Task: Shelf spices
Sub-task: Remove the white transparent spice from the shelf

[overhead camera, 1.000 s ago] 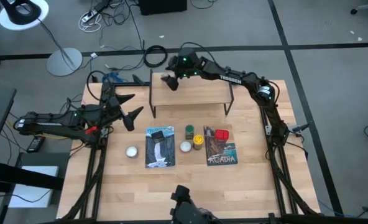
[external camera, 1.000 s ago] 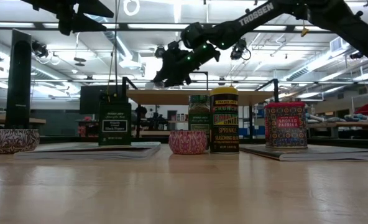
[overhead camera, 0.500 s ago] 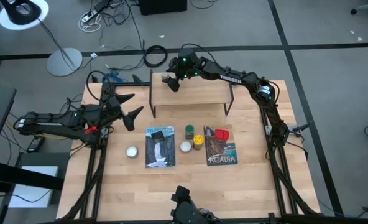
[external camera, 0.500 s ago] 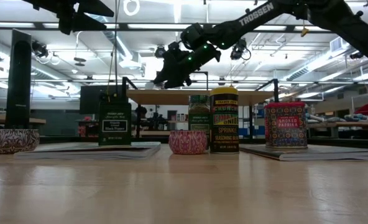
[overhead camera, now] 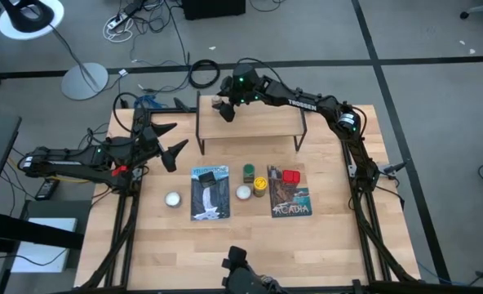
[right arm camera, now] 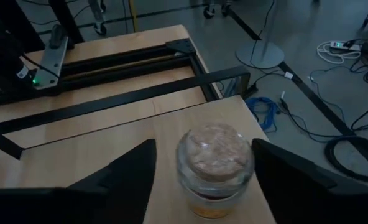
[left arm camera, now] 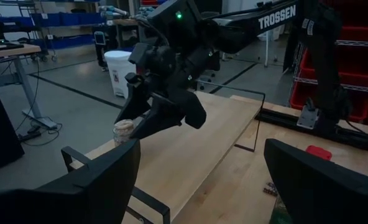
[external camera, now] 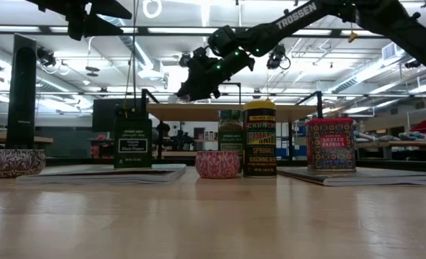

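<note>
The right gripper (right arm camera: 199,180) hangs over the light wooden shelf (overhead camera: 262,121), its dark fingers (right arm camera: 119,180) spread either side of a small cork-topped glass jar (right arm camera: 214,168), not touching. The left gripper (overhead camera: 170,140) waits with fingers wide apart.

Pale, matt wood grain is seen on the shelf (overhead camera: 250,117) top, with thin black metal legs. A clear glossy glass jar (right arm camera: 214,169) is capped by rough cork. The tabletop (overhead camera: 331,237) is light, smooth wood.
</note>
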